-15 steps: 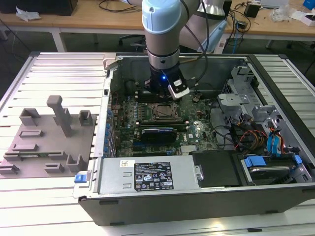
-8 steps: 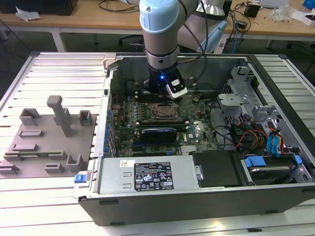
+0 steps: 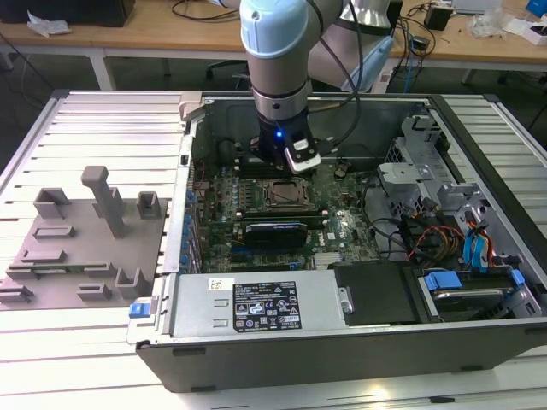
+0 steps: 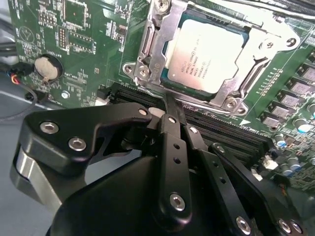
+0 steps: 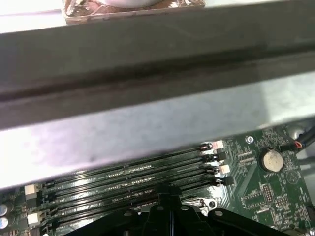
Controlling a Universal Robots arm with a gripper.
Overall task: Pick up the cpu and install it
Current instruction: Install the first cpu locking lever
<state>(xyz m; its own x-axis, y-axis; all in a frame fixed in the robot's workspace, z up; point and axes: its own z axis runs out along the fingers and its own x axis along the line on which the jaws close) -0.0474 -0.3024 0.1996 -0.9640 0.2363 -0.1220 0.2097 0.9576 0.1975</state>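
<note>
Fingers of the gripper (image 4: 170,105) drawn together to a narrow tip, gripping nothing. Just beyond that tip, the cpu (image 4: 209,56) seated flat in the motherboard (image 4: 74,44) socket frame (image 4: 147,49). Black memory slots (image 5: 133,179) directly beneath.

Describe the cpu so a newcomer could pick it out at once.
Start at the open computer case, then the green motherboard inside it. The cpu is the flat silvery square lying in the metal socket frame beside the black memory slots; nothing near it is so plain and bright.
</note>
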